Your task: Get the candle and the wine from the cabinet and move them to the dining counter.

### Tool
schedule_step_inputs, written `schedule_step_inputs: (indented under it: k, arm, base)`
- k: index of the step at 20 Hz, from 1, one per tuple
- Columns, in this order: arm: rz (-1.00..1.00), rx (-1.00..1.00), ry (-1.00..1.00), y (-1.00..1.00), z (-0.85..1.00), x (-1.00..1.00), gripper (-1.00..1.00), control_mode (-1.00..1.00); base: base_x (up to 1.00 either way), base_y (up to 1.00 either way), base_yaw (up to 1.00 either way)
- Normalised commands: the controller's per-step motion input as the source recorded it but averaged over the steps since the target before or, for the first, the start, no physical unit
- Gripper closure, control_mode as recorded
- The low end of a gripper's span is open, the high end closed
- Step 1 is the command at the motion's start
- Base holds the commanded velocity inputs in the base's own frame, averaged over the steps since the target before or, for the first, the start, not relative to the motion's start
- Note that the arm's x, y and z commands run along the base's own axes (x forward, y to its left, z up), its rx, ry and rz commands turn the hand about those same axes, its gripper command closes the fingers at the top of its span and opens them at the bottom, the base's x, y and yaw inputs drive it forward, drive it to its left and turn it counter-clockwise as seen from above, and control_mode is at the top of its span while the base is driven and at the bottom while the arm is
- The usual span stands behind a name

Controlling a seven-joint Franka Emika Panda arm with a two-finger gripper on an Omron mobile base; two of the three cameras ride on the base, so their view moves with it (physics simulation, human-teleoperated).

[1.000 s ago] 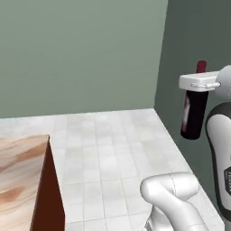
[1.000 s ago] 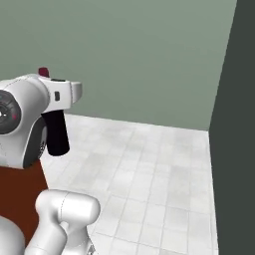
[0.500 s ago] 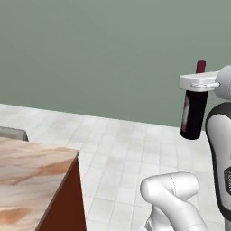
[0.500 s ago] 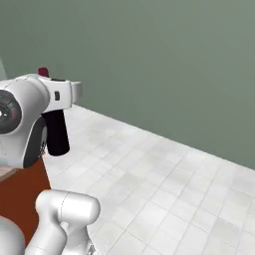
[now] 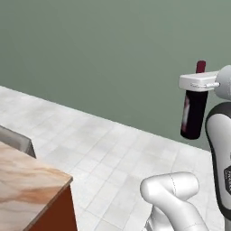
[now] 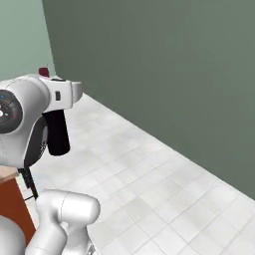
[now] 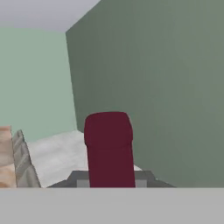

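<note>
The wine (image 5: 194, 115) is a dark bottle with a maroon capsule and a pale label. It hangs upright in the air at the right of the left base view. My gripper (image 5: 197, 85) is shut on its neck just below the capsule. From the right base view the wine (image 6: 57, 134) hangs under the white hand at the left. In the hand view the maroon capsule (image 7: 108, 144) rises between my gripper (image 7: 111, 177) fingers. A corner of the dining counter (image 5: 27, 185), tan marble on red-brown wood, lies low at the left, well apart from the bottle. The candle and the cabinet are out of view.
A dull green wall (image 5: 113, 54) stands ahead, with pale tiled floor (image 5: 117, 153) between it and the base. A grey slanted piece (image 5: 16, 140) sits at the counter's far edge. The counter's red-brown side (image 6: 10, 209) is close to the arm's base.
The whole picture has swung, so the base has turned: the counter corner and wall have shifted across both base views. The bottle stays in the gripper, held the same way.
</note>
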Motion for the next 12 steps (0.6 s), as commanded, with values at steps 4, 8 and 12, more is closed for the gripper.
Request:
schedule_step_inputs:
  k: [4, 8, 12]
  arm:
    - [0.0, 0.0, 0.0, 0.0, 0.0, 0.0, 1.0, 1.0]
    - [0.0, 0.0, 0.0, 0.0, 0.0, 0.0, 1.0, 1.0]
    - [0.0, 0.0, 0.0, 0.0, 0.0, 0.0, 1.0, 1.0]
  base:
    - [0.5, -0.51, 0.65]
    - [0.35, -0.45, 0.73]
    - [0.29, -0.34, 0.8]
